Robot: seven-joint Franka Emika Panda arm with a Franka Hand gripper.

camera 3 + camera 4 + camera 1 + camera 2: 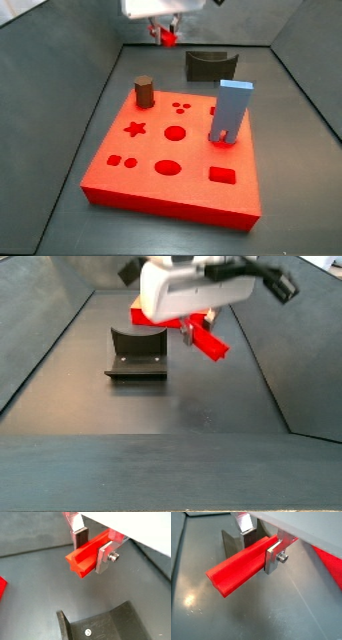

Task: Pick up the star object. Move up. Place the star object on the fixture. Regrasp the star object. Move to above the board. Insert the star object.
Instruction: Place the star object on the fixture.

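Jaws closed on the star (238,568): the gripper (93,547) clamps the red peg near one end, the rest jutting out level, clear of the floor. In a side view the gripper (167,30) hangs near the far edge, beside the fixture (207,65). Nearer lies the board (174,160).

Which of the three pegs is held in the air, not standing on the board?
The star object: the gripper holds this red peg above the floor near the fixture. The brown cylinder peg and light-blue post stand upright on the board.
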